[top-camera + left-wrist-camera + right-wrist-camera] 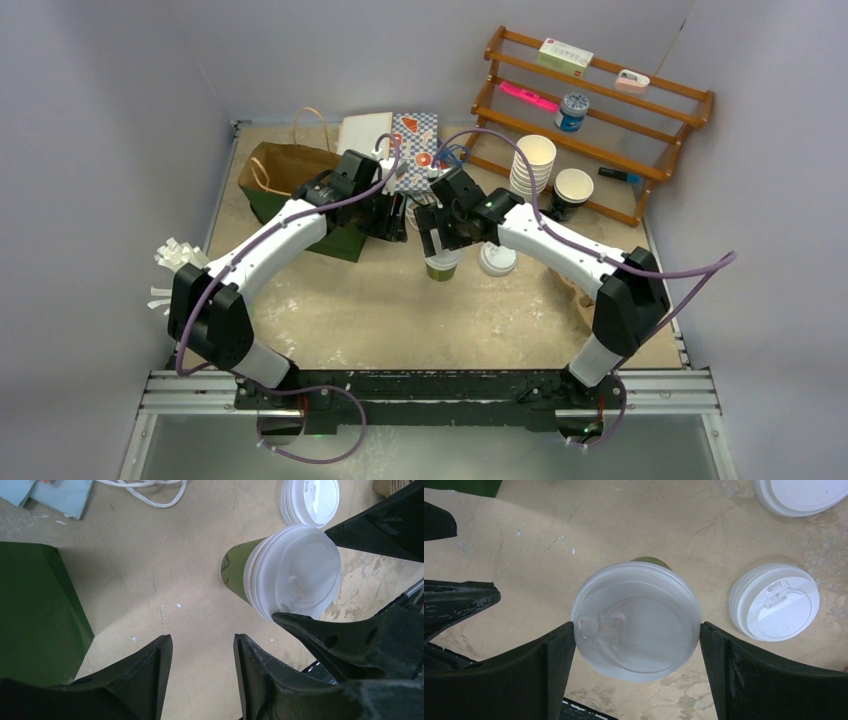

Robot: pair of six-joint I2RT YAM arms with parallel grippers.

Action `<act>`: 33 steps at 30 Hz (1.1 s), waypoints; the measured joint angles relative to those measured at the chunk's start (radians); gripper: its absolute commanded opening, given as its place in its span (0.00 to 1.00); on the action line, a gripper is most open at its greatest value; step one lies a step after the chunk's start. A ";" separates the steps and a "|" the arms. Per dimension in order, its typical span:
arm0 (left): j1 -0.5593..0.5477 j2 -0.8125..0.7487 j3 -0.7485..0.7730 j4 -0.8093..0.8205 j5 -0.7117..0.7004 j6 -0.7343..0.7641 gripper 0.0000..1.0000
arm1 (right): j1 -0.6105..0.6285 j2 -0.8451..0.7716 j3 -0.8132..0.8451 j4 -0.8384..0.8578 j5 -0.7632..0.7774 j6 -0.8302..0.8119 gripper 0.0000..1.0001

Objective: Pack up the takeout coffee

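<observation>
Stood on the table (524, 555) between the wide jaws of the right gripper (636, 627), the takeout coffee (237, 567) — light, crushable — is best gripped gently below the lid (644, 605), while the left gripper (202, 652) is held half-spread, empty.

Left tool (202, 640) half-parted, right tool (636, 627) spread wide; both angled down, close together.

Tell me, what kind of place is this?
Probably a robot test bench dressed up like a coffee counter, not a real shop: two robot arms bolted to a table, a stack of paper cups, a lidded takeout coffee and a paper bag.
</observation>
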 measured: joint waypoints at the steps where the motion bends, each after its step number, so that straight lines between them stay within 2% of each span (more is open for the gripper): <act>1: 0.000 0.000 0.000 0.000 0.000 0.000 0.51 | 0.002 0.004 0.002 -0.003 0.002 -0.001 0.94; 20: 0.000 0.000 -0.016 0.006 0.019 -0.002 0.48 | 0.009 0.019 0.037 -0.027 0.021 -0.023 0.98; 23: 0.000 0.000 -0.016 0.017 0.039 -0.010 0.46 | 0.009 0.005 0.039 -0.032 0.018 -0.019 0.93; 29: 0.000 0.000 -0.029 0.072 0.119 -0.042 0.38 | 0.008 -0.105 -0.013 -0.027 0.001 0.018 0.74; 33: 0.000 0.000 -0.048 0.104 0.166 -0.074 0.34 | -0.004 -0.134 -0.025 -0.027 -0.010 0.068 0.68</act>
